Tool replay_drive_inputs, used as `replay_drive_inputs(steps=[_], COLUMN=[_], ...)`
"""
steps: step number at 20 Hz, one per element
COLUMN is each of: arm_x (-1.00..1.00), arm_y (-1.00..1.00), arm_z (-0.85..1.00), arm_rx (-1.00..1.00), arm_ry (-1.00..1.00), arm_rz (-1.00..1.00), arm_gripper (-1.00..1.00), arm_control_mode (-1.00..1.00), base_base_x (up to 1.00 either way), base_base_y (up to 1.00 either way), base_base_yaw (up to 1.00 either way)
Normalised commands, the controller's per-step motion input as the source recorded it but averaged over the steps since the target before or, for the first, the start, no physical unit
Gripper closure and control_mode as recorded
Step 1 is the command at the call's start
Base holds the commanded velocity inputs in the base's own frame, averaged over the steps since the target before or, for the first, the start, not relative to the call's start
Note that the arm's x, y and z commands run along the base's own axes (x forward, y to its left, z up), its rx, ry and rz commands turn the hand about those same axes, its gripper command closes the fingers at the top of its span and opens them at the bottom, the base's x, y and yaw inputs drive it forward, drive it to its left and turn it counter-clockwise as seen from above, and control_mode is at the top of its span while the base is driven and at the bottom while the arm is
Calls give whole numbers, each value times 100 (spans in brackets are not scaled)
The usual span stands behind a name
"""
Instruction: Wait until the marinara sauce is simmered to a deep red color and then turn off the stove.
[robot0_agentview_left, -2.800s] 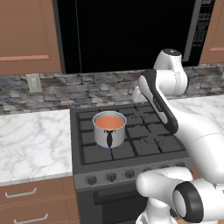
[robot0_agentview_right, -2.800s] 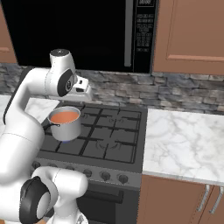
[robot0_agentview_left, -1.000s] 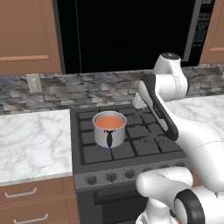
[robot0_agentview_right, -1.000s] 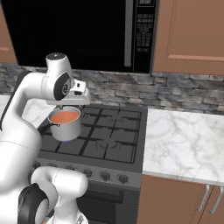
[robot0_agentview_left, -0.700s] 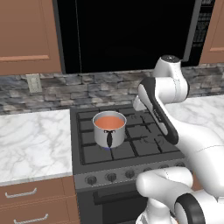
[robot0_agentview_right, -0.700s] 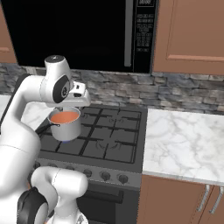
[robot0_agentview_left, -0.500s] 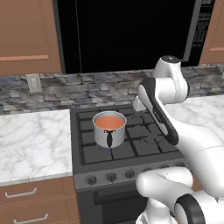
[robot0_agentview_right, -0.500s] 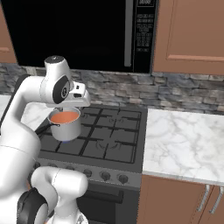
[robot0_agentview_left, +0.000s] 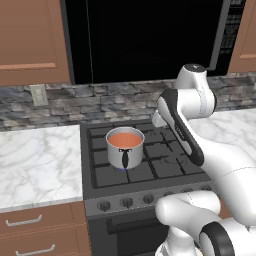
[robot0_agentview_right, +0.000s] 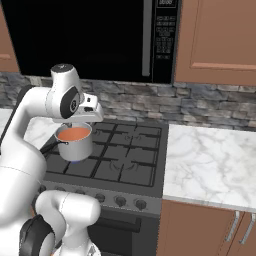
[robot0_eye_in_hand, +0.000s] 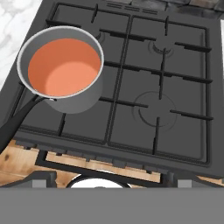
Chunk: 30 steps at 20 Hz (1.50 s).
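Gripper (robot0_agentview_right: 93, 111) wide open — empty — above the stove (robot0_agentview_right: 120, 155).

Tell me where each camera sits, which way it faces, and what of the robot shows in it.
Left base view: behind the arm to its left, looking forward and down at the stove; the white arm rises from the lower right.
Right base view: behind to the right, facing the same range; the arm rises from the lower left.
Hand view: on the hand, looking down onto the grates; the tool's two tips barely peek up at the bottom edge.
Shared: all three show the steel pot of orange marinara sauce.
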Motion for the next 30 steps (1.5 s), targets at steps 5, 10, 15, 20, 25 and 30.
replay_drive_inputs(steps=[5,10,15,20,25,30], arm_x=[0,0,0,0,0,0], arm_y=[0,0,0,0,0,0], arm_z=[0,0,0,0,0,0], arm_rx=[0,0,0,0,0,0], arm_ry=[0,0,0,0,0,0], arm_rz=[0,0,0,0,0,0], arm_gripper=[-100,-100,-100,-100,-100,-100], arm_control_mode=[-100,-100,-100,-100,-100,-100], base_base_x=[0,0,0,0,0,0], base_base_y=[0,0,0,0,0,0], base_base_yaw=[0,0,0,0,0,0])
